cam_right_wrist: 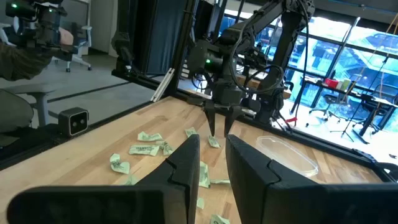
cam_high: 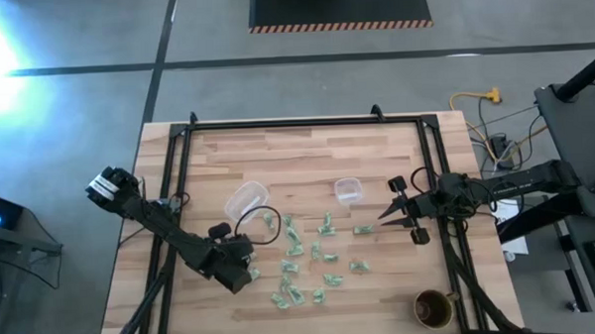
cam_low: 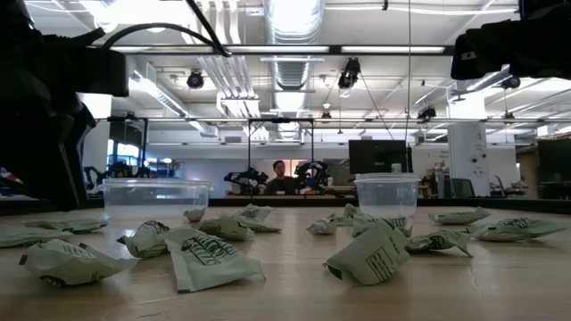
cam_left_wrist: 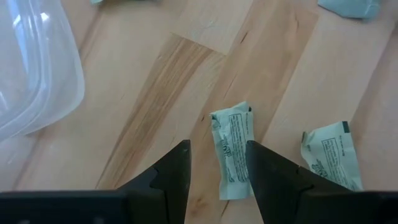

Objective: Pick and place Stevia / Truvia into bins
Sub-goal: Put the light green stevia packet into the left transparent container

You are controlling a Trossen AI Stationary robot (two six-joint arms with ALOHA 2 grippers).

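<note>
Several green-and-white Stevia packets (cam_high: pixel 306 261) lie flat and scattered on the wooden table. The two clear bins stand behind them, the larger (cam_high: pixel 246 200) and the smaller (cam_high: pixel 349 191). My left gripper (cam_left_wrist: pixel 217 168) is open and points down at the left end of the scatter. Its fingers are still above one packet (cam_left_wrist: pixel 231 155) that lies on the table. My right gripper (cam_high: pixel 384 217) is open and empty. It hovers level at the right, pointing toward the packets.
A round brown cup (cam_high: pixel 432 306) stands at the near right corner. A black frame (cam_high: pixel 306 124) runs around the table top. A second packet (cam_left_wrist: pixel 329 155) lies close beside my left gripper. The larger bin's wall (cam_left_wrist: pixel 31 68) is just beyond it.
</note>
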